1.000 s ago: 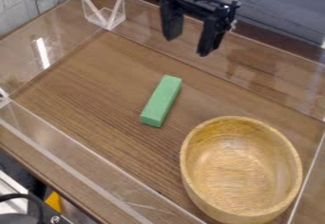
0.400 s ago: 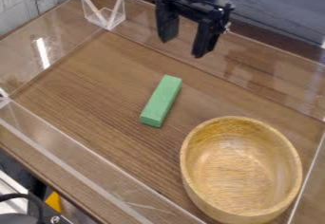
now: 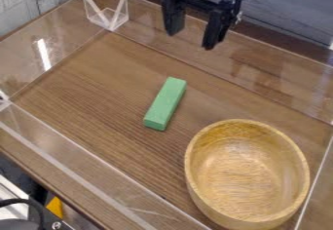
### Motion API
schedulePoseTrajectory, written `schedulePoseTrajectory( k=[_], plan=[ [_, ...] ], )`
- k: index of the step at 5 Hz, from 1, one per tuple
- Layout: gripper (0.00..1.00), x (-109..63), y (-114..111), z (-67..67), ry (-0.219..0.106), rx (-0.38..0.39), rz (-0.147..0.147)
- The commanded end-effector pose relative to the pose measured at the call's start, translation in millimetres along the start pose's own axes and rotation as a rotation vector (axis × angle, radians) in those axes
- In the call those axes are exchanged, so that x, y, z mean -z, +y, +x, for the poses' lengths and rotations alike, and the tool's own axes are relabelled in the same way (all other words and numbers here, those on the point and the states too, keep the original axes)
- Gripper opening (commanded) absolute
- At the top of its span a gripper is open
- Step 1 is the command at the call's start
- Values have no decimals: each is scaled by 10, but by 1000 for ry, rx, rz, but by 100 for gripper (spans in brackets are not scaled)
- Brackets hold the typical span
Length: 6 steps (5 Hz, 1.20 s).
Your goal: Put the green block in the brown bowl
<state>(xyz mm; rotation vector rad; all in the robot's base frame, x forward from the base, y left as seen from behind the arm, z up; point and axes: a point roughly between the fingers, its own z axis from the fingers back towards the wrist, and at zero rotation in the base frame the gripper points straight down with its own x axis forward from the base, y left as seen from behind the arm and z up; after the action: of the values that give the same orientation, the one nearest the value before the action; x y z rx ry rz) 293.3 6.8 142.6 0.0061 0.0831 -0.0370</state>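
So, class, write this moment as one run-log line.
gripper: open, empty, above far side of table | green block: lying flat on table, untouched | brown bowl: empty, near right | step: grasp not started

A dark brown wood-grain worktop (image 3: 92, 88) fills most of the view, its grain running from the far left toward the near right. Clear acrylic walls (image 3: 58, 34) stand along its edges and form a shallow see-through enclosure; the left wall catches bright reflections. A transparent panel (image 3: 78, 190) runs along the near left edge. At the far left corner a small clear plastic piece shaped like a V (image 3: 107, 12) stands upright just beyond the wall. Below the near left corner, yellow and black items (image 3: 50, 214) show outside the enclosure, too cropped to identify. Beyond the far edge lies a pale grey surface (image 3: 293, 5).
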Motion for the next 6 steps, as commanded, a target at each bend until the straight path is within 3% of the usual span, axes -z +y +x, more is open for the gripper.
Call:
schedulePoseTrajectory(
  k=[1,2,3,6],
  plan=[
    [100,-132,-53,-9,-51,29,10],
    [100,-107,-125,-63,-49,72,15],
    [100,-71,-188,30,-51,40,14],
    [100,-45,-140,45,-56,-138,5]
  ],
)
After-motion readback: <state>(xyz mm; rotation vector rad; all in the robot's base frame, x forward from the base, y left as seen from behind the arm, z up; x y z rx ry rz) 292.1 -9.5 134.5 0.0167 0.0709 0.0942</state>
